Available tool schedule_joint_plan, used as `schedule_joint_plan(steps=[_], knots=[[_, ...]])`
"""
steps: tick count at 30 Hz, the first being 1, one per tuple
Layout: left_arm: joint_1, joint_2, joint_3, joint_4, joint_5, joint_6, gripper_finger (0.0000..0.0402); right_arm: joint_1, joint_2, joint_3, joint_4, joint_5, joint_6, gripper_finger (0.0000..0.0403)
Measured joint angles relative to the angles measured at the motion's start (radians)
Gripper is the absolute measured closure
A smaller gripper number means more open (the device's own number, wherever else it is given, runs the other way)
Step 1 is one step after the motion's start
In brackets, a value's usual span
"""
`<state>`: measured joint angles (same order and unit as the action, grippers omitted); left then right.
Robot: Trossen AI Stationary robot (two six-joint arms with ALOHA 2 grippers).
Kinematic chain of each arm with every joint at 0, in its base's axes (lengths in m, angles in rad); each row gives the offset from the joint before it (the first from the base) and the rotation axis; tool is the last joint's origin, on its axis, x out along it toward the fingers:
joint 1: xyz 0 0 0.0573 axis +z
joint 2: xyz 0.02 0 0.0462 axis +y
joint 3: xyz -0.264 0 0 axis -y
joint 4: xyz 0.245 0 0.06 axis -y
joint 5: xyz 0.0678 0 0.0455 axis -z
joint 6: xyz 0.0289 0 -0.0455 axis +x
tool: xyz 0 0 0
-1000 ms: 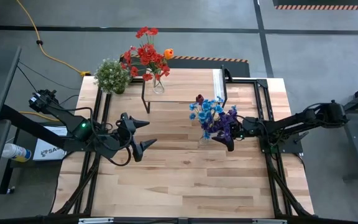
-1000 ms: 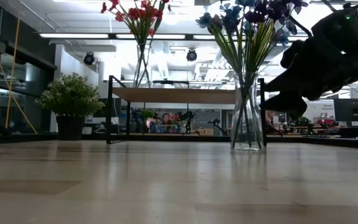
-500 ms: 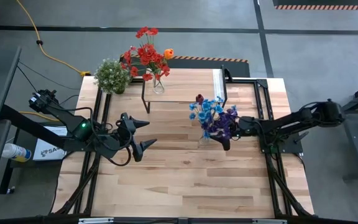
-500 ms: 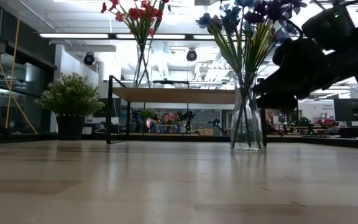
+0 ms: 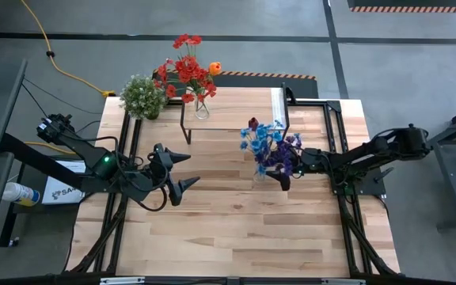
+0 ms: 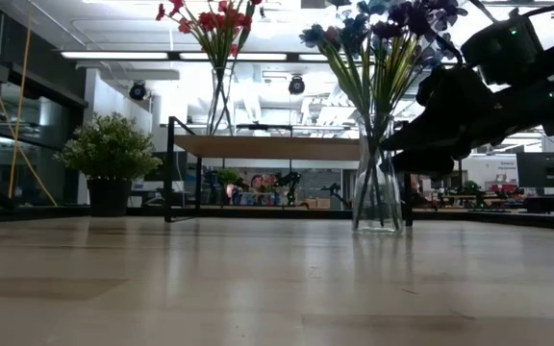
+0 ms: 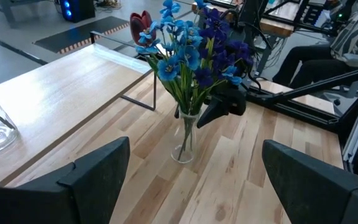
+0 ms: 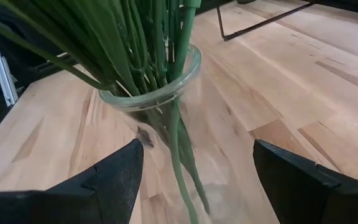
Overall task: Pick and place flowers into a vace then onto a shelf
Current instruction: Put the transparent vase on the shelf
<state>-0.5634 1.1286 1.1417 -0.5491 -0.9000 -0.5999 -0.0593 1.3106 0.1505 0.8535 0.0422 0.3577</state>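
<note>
The right gripper (image 8: 194, 177) is spread wide around the glass vase (image 8: 160, 118) of blue flowers (image 5: 266, 142), gripping nothing, arm reaching low.

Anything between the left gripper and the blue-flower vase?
No. In the high view only bare tabletop separates the left gripper from the blue-flower vase.

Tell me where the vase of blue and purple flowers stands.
In the high view the vase stands on the table, right of centre, just in front of the shelf, between the right gripper's open fingers.
</note>
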Motion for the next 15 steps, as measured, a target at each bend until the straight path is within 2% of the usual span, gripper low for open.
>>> schedule_joint_plan(steps=[15], knots=[[0.0,0.0,0.0,0.0,0.001,0.0,0.0005,0.0,0.08,0.0,0.099,0.008,0.001,0.0112]])
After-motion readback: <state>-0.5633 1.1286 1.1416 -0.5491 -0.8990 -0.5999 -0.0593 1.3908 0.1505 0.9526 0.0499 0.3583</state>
